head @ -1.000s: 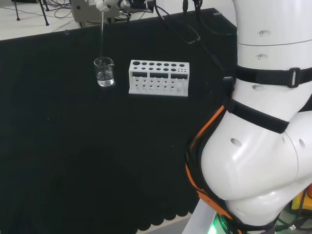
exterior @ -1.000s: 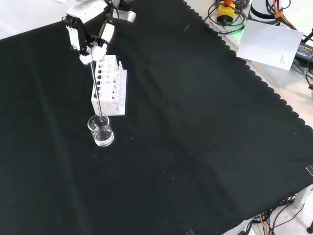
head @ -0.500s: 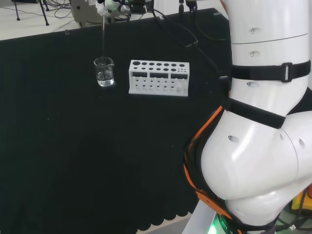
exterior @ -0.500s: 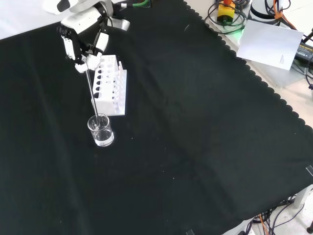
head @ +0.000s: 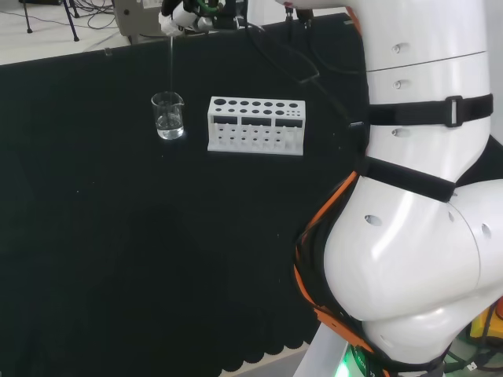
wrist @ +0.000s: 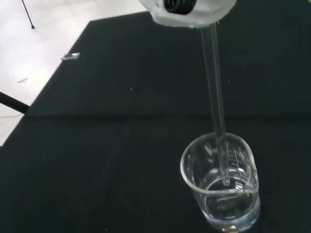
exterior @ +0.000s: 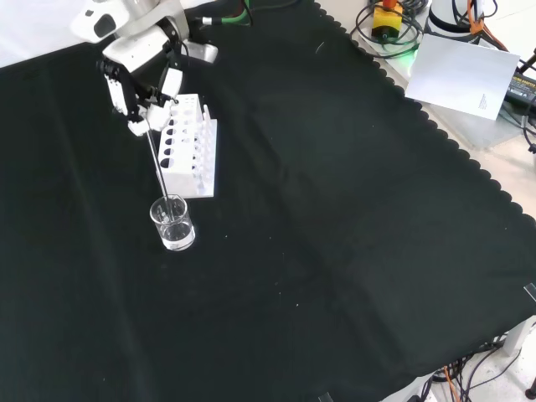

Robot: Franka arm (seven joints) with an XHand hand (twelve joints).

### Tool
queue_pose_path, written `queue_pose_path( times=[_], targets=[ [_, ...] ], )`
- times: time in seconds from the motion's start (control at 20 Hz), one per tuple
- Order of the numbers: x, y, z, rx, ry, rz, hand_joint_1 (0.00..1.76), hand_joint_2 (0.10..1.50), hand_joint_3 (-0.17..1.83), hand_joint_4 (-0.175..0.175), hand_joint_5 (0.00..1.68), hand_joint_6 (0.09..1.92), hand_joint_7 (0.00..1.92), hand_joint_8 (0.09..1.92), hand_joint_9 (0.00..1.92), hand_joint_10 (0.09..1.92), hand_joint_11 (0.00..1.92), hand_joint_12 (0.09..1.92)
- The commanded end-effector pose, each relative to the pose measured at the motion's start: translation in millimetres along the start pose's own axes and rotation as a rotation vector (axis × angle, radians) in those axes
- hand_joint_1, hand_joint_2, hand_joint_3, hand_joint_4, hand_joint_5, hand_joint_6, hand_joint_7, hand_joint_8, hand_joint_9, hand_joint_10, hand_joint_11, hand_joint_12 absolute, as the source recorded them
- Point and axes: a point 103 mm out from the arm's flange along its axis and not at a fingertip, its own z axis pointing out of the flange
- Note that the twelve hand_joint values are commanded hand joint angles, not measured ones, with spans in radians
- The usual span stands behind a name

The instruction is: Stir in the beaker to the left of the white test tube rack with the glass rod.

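A small clear beaker (head: 168,116) (exterior: 172,224) (wrist: 221,187) with a little clear liquid stands on the black cloth beside the white test tube rack (head: 256,126) (exterior: 188,146), to the rack's left in the head view. The hand (exterior: 141,79) (head: 179,14) hangs above the beaker, its fingers pinched on the top of a glass rod (exterior: 158,166) (head: 170,64) (wrist: 214,97). The rod points down, and in the wrist view its tip sits inside the beaker's mouth just above the liquid.
The arm's big white links (head: 416,196) stand at the right of the head view. A sheet of paper (exterior: 466,74) and cables lie beyond the cloth's scalloped edge at the front view's upper right. A small clear piece (wrist: 71,56) lies near the cloth's far edge.
The hand has come down and shifted a little, lowering the rod so its tip sits deeper in the beaker. The beaker and the rack have stayed put.
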Motion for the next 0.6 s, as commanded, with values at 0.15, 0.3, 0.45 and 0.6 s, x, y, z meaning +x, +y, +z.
queue_pose_path(
  times=[0.15, 0.3, 0.45, 0.6],
  targets=[
    [-5, 2, 13, 0.031, -0.002, 0.007, 1.24, 1.03, -0.17, -0.175, 1.45, 0.20, 1.58, 0.92, 1.92, 0.43, 1.82, 0.77],
    [-4, 0, 13, 0.036, -0.011, 0.008, 1.24, 1.03, -0.17, -0.175, 1.45, 0.20, 1.58, 0.92, 1.92, 0.43, 1.82, 0.77],
    [3, -4, 12, 0.037, -0.023, 0.002, 1.24, 1.03, -0.17, -0.175, 1.45, 0.20, 1.58, 0.92, 1.92, 0.43, 1.82, 0.77],
    [17, -3, 14, 0.037, -0.027, -0.010, 1.24, 1.03, -0.17, -0.175, 1.45, 0.20, 1.58, 0.92, 1.92, 0.43, 1.82, 0.77]
  ],
)
